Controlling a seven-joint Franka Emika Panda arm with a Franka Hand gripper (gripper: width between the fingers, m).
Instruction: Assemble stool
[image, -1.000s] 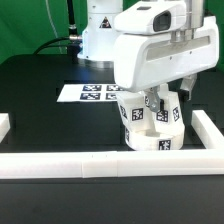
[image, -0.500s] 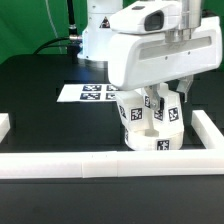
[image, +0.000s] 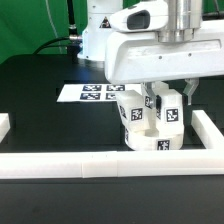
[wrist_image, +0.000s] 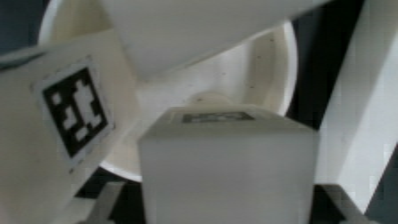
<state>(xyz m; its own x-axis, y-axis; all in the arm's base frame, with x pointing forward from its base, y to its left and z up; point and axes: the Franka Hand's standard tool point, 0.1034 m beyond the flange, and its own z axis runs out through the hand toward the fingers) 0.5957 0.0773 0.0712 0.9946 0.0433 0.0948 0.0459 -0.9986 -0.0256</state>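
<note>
The round white stool seat (image: 150, 140) lies on the black table just behind the front rail. Legs with black-and-white tags stand on it. My gripper (image: 168, 102) hangs straight over the seat and is shut on the leg (image: 170, 114) at the exterior view's right. Another tagged leg (image: 130, 110) stands beside it on the exterior view's left. In the wrist view the held leg (wrist_image: 217, 160) fills the space between my dark fingers (wrist_image: 111, 200). The seat's rim (wrist_image: 281, 70) curves behind it, and the other leg (wrist_image: 71, 110) shows its tag.
The marker board (image: 88, 94) lies flat behind the seat. White border rails run along the front (image: 100, 165), the exterior view's right (image: 207, 128) and its left (image: 4, 124). The robot's base (image: 95, 40) stands at the back.
My jaws have closed in on the right-hand leg. The hand has turned without moving away, and the leg's tag still sits in about the same place.
</note>
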